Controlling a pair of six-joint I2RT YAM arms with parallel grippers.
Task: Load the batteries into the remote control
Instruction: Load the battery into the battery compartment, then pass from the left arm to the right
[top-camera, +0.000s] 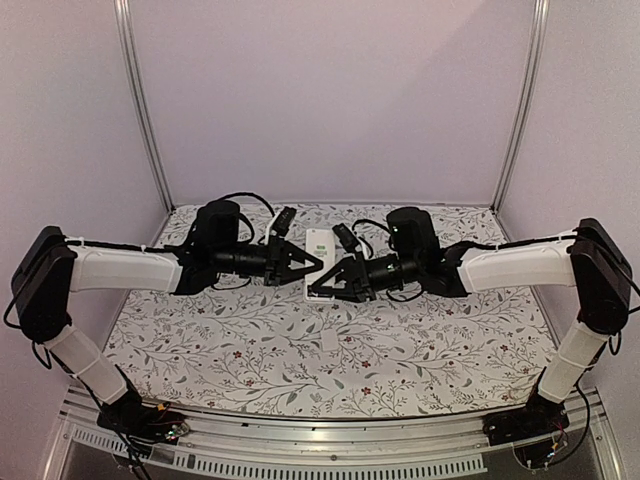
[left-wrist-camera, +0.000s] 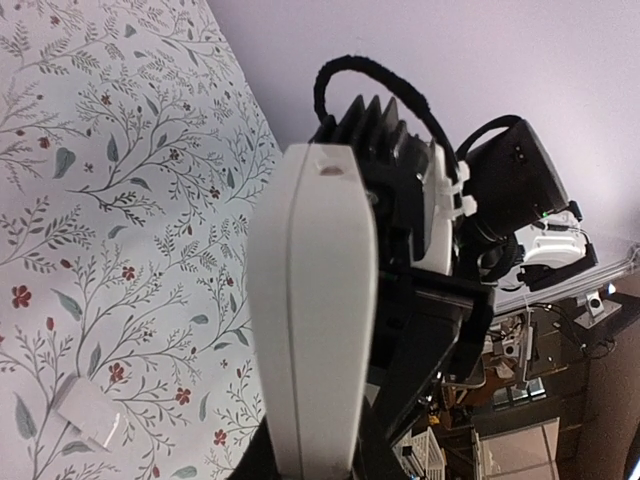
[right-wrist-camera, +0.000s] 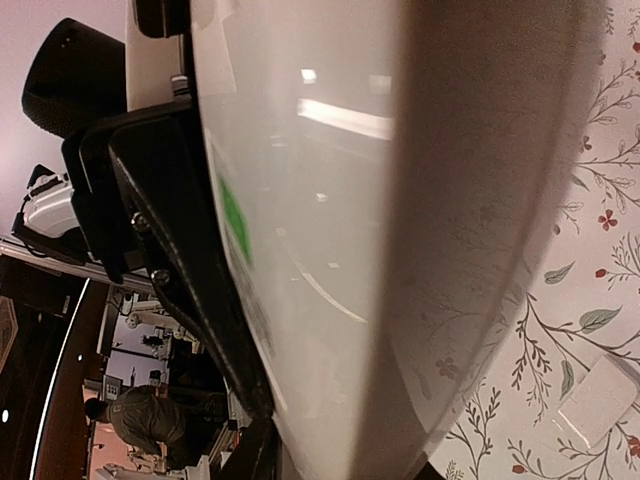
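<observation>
The white remote control (top-camera: 318, 248) is held off the table between both arms, near the middle at the back. My left gripper (top-camera: 312, 263) comes in from the left and is shut on it. In the left wrist view the remote control (left-wrist-camera: 315, 300) rises edge-on out of the left gripper (left-wrist-camera: 312, 466). My right gripper (top-camera: 322, 288) reaches in from the right, closed on the near end. The remote control (right-wrist-camera: 330, 200) fills the right wrist view, with the right gripper (right-wrist-camera: 340, 466) gripping its lower end. The batteries are out of view.
A small flat white cover piece (top-camera: 328, 343) lies on the floral table cloth (top-camera: 200, 350) in front of the grippers. The cover piece (left-wrist-camera: 88, 418) also shows in the left wrist view, and the cover piece (right-wrist-camera: 595, 400) in the right. Metal frame posts (top-camera: 140, 100) stand at the back corners.
</observation>
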